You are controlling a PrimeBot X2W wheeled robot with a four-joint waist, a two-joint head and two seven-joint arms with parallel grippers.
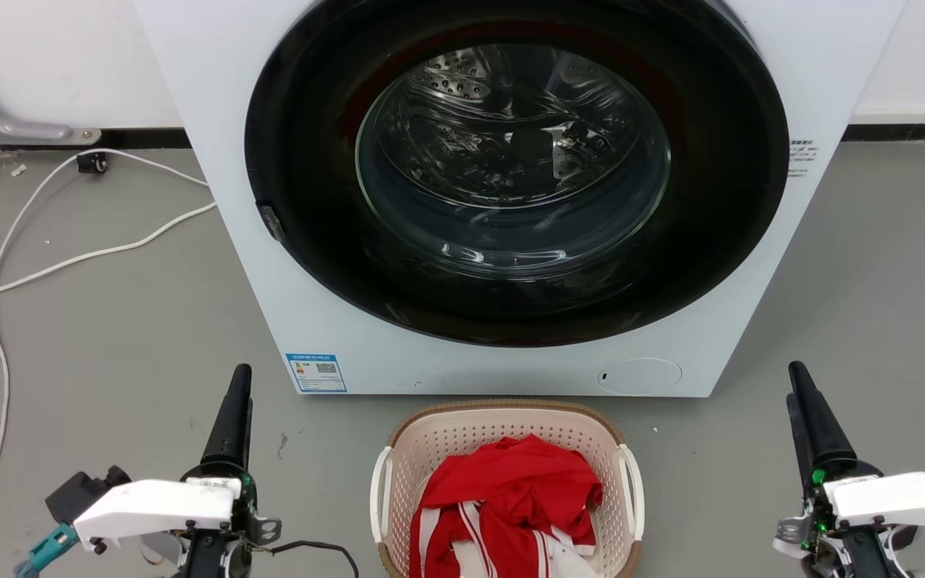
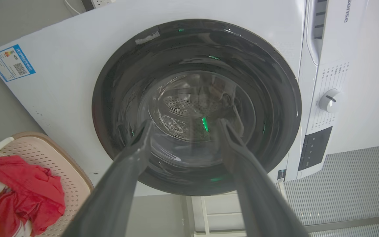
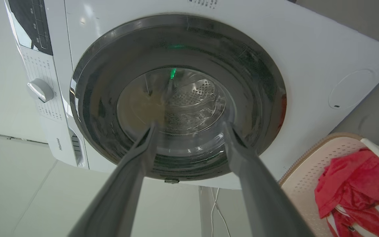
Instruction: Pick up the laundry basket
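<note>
laundry basket [image 1: 462,440]: on the floor, just before the washing machine [image 1: 310,305], red-and-white garment [image 1: 511,490] inside
left hand [image 2: 186,122]: fingers spread, released, left of it
right hand [image 3: 190,125]: spread, released, right of it

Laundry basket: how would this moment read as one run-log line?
stage: before grasp | laundry basket: on floor, red cloth inside, untouched | left fingers: open, empty | right fingers: open, empty

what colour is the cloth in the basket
Red with white stripes; the cloth in the basket shows best in the head view.
</note>
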